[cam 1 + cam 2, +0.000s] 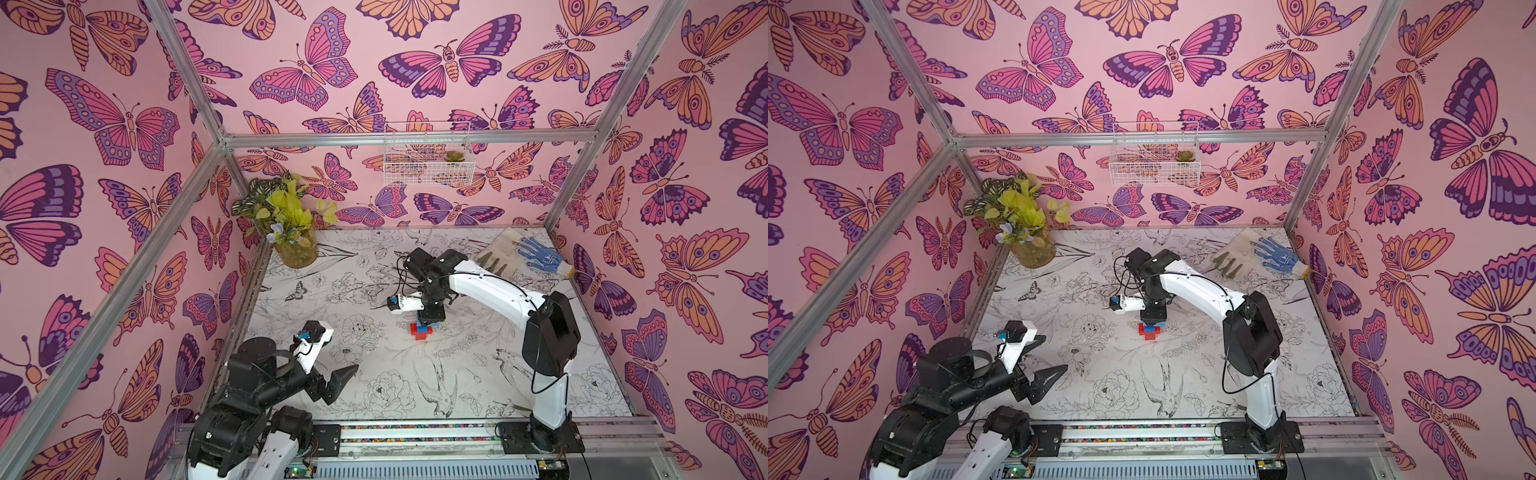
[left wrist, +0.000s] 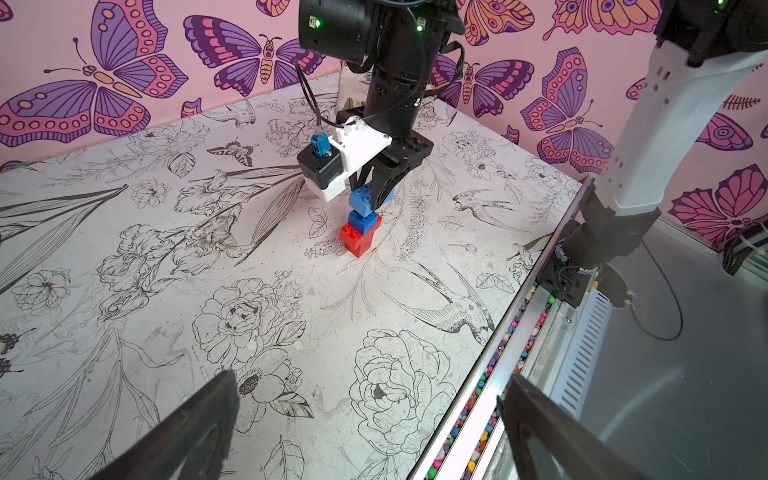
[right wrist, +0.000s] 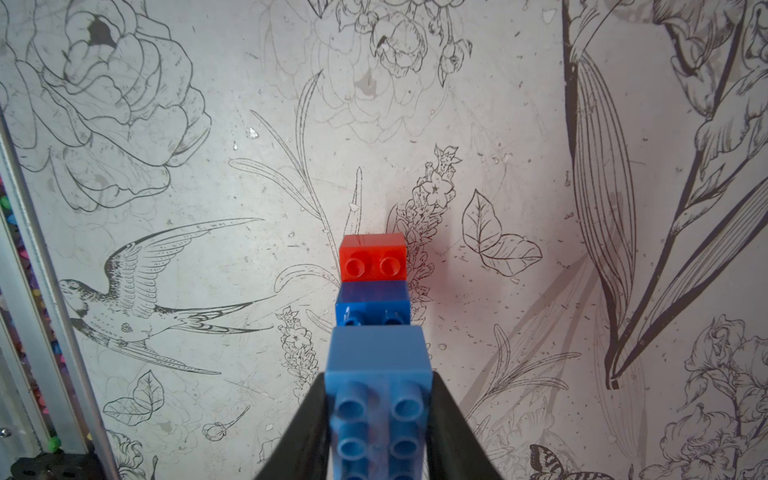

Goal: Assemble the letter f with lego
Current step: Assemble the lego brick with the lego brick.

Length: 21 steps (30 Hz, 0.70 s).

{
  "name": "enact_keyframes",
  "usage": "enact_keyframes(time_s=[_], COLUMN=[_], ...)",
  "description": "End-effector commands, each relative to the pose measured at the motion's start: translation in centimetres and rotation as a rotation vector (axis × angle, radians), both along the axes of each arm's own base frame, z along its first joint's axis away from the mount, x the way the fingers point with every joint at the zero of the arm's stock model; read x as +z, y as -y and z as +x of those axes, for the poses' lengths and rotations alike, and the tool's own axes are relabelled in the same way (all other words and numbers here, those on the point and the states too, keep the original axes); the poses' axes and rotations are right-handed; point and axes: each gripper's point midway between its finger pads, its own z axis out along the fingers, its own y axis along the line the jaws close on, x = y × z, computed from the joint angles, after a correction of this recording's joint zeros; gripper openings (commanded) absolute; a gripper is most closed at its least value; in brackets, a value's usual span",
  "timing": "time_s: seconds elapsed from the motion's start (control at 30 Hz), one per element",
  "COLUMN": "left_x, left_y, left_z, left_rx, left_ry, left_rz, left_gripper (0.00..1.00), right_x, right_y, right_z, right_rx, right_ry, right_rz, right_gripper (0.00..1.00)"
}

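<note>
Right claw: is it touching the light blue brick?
Touching. In the right wrist view the fingers of the right claw press against both sides of the light blue brick, no gap.

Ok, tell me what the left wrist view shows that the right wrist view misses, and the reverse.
Only left wrist: the stack in side profile down to the bottom red brick on the table, the right arm, the open left hand. Only right wrist: a look straight down the stack, both fingers flat against the sides of the light blue brick. Both: the right hand shut on that brick, above the dark blue brick and upper red brick.
</note>
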Motion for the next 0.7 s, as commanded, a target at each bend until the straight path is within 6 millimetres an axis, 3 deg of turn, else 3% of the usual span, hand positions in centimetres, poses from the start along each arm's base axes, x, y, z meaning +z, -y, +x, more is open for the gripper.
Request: enact_keyframes(time_s=[0.0, 0.67], left_x=[0.0, 0.1], left_y=[0.0, 0.0], left_z=[-0.3, -0.3], left_rx=[-0.012, -0.013], left_ry=[-0.002, 0.002], left_rz=[0.008, 0.007], left_gripper=[1.00, 1.00], right_x=[0.1, -1.3], right_y=[0.0, 0.4], right_z=[0.0, -0.6], right_rx=[0.029, 0.059], right_ry=[-0.004, -0.033], right_rz=[-0.022, -0.053], right_gripper=[0.15, 0.13])
